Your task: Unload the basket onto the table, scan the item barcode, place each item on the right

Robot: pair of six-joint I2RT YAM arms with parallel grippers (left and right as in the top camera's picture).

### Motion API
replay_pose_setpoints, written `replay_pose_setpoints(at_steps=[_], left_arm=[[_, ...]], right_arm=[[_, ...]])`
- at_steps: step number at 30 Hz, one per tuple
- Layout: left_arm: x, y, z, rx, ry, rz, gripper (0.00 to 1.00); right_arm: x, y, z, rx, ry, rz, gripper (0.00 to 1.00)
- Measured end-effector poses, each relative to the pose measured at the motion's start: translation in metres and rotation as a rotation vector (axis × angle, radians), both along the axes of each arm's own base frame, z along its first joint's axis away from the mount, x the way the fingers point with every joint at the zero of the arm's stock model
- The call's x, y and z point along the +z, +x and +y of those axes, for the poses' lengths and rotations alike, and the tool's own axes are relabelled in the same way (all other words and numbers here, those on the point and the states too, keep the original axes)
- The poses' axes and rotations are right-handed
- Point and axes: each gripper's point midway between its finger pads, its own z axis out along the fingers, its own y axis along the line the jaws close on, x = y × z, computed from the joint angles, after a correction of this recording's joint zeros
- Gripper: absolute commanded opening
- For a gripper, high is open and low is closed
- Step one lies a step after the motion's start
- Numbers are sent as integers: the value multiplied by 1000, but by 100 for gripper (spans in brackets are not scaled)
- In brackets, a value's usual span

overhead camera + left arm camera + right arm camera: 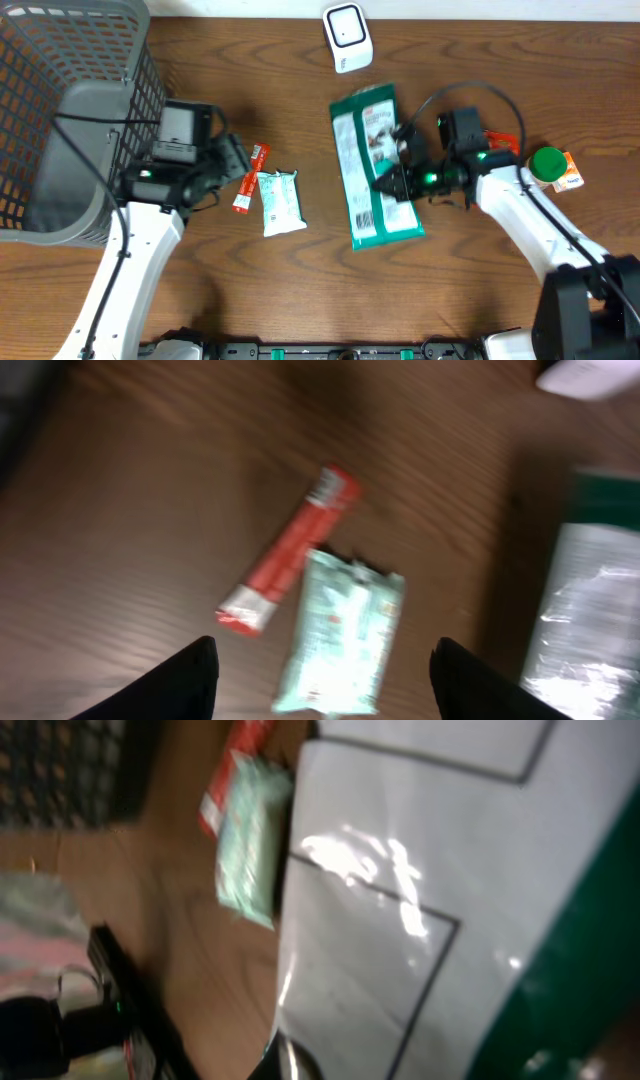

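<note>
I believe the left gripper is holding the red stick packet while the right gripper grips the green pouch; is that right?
No: the left wrist view shows the left gripper open and empty, with the red stick packet lying on the table. The right gripper does grip the green pouch.

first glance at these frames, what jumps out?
The big green pouch in the middle of the table dominates, with the right gripper shut on its right edge. To its left a mint packet and a red stick sachet lie side by side, in front of the open left gripper. A grey mesh basket fills the far-left corner, and a white device sits at the top edge.
</note>
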Motion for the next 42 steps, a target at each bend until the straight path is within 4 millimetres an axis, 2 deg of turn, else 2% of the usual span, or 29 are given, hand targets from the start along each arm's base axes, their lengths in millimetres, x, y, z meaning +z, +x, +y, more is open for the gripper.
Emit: replay_pose_setpoints(at_steps=[2, 6, 16, 20, 23, 25, 34, 38, 42], left_arm=[[-2, 0, 16, 47, 5, 11, 82], [-2, 1, 34, 104, 15, 16, 84], [-2, 1, 36, 110, 15, 16, 84], [-3, 1, 36, 109, 15, 17, 84], [-3, 1, 36, 109, 15, 16, 84], [-3, 1, 36, 110, 15, 17, 84], [-3, 1, 36, 109, 15, 18, 84], [-3, 1, 36, 110, 15, 17, 84], [-3, 1, 36, 110, 15, 18, 84]], right_arm=[[20, 1, -2, -6, -30, 28, 1], [61, 11, -4, -15, -118, 2, 1], [190, 44, -3, -13, -274, -248, 1], [217, 66, 4, 22, -338, -340, 1], [219, 92, 16, 65, -392, -445, 1], [212, 109, 26, 101, -438, -514, 1], [153, 165, 70, 344, -767, -768, 1], [131, 206, 90, 398, -936, -923, 1], [116, 242, 100, 398, -1056, -1034, 1]])
